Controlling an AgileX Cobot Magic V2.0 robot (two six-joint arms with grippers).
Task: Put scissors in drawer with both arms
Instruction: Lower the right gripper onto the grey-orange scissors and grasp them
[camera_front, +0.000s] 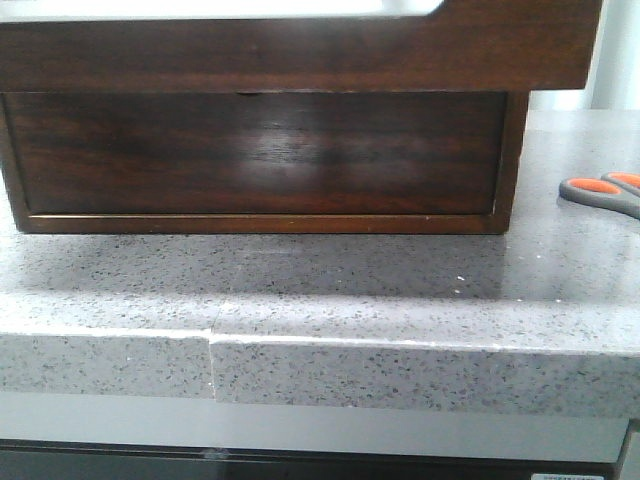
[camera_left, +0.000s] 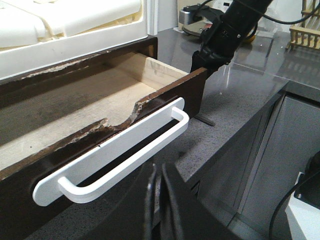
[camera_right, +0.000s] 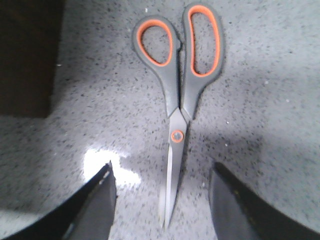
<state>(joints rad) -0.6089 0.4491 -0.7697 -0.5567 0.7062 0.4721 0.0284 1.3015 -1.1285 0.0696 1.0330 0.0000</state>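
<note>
Nearest to me in the right wrist view is the right gripper (camera_right: 161, 200): its fingers (camera_right: 97, 200) are spread wide, one either side of the blade tips, holding nothing and touching nothing. The scissors (camera_right: 179, 95) lie flat and closed on the speckled grey countertop (camera_right: 260, 100), blades toward the gripper, orange-lined loops away from it. In the left wrist view I see the left gripper (camera_left: 159, 200) low, just in front of the white handle (camera_left: 120, 150) on the drawer (camera_left: 75, 100); its fingers (camera_left: 172, 197) look nearly together with only a thin slit between them, nothing held. The drawer stands pulled out, bare pale wood inside, chipped front edge. The right arm (camera_left: 225, 35) is down at the counter beyond the drawer's far corner. In the front view the wooden chest (camera_front: 260, 150) fills most of the frame, and the scissors' handles (camera_front: 600, 192) show on the counter to its right, apart from it.
</note>
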